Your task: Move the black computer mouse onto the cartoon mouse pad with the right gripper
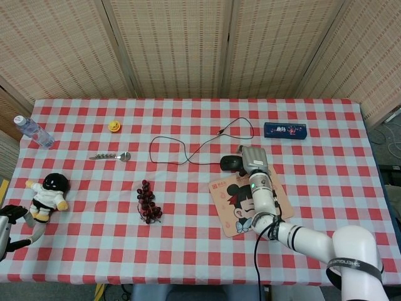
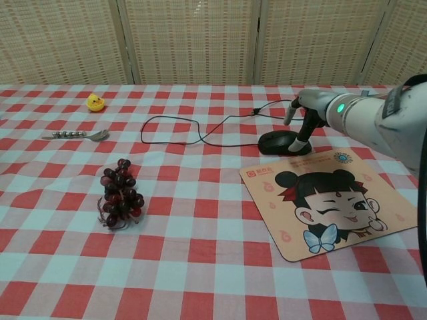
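Note:
The black computer mouse (image 2: 277, 142) lies on the checked cloth just behind the cartoon mouse pad (image 2: 333, 200), its cable (image 2: 200, 137) looping off to the left. My right hand (image 2: 301, 120) hangs over the mouse's right end with its fingers apart and pointing down. One fingertip (image 2: 298, 145) touches the mouse there. In the head view the right hand (image 1: 252, 159) covers the right part of the mouse (image 1: 229, 162), and the mouse pad (image 1: 233, 188) lies in front of it. My left hand (image 1: 9, 221) rests at the bottom left corner, empty, far from the mouse.
A bunch of dark grapes (image 2: 120, 193) lies left of the pad. A spoon (image 2: 77, 135) and a yellow duck (image 2: 95, 102) sit at the back left. A blue case (image 1: 285, 130) lies behind the mouse to the right. A plush doll (image 1: 49, 191) and a bottle (image 1: 32, 132) are at the far left.

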Robot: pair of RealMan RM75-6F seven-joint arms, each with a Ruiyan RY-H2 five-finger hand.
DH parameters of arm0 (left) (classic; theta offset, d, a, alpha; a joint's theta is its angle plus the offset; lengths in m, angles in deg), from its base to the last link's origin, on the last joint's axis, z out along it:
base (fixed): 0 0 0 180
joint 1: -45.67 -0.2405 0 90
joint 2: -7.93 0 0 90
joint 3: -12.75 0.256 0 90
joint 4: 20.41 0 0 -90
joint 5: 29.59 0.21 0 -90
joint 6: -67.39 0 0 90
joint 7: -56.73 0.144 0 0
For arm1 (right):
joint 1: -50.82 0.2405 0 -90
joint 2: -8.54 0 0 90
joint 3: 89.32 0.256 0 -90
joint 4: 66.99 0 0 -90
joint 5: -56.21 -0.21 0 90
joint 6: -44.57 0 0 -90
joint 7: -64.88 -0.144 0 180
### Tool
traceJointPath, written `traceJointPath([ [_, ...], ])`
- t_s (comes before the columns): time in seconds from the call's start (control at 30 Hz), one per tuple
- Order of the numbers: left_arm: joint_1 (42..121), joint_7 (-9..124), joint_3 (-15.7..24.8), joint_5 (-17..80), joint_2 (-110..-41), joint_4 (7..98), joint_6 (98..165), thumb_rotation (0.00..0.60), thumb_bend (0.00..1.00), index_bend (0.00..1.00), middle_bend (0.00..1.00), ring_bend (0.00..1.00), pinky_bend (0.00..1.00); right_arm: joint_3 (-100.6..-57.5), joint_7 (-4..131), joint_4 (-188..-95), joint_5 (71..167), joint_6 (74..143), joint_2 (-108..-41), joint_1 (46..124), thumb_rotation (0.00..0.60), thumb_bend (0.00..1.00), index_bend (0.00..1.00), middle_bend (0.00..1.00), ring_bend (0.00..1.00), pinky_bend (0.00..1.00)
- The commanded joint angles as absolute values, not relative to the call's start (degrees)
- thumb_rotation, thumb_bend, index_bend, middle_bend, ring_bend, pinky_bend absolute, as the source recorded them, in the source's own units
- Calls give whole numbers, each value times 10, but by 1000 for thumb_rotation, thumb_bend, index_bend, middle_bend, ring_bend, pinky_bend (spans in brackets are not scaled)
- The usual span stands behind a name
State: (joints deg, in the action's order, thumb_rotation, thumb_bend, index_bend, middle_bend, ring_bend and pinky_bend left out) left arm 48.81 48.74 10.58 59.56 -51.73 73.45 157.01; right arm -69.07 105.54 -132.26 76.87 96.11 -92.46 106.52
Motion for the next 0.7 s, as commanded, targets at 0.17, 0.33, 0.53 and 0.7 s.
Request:
traceJointPath([
  [0.17,488,483,106,597,-516,735,1570,600,191,833,596,448,540,-688,1056,-1298,767,960,-942,1079,600,160,318,1000,1000,1000],
  [0.33,488,477,106,595,-514,735,1570,600,191,833,596,448,540,-689,1065,-1282,758,952,-952,1086,600,168,328,1000,1000,1000],
  [0.53,487,468,106,596,-511,736,1569,600,192,833,596,448,540,-689,1073,-1266,747,947,-960,1091,600,168,330,1000,1000,1000],
  [0.7,487,464,107,596,-510,736,1569,600,192,833,596,448,540,-686,1076,-1255,743,945,-966,1094,600,170,342,1000,1000,1000],
])
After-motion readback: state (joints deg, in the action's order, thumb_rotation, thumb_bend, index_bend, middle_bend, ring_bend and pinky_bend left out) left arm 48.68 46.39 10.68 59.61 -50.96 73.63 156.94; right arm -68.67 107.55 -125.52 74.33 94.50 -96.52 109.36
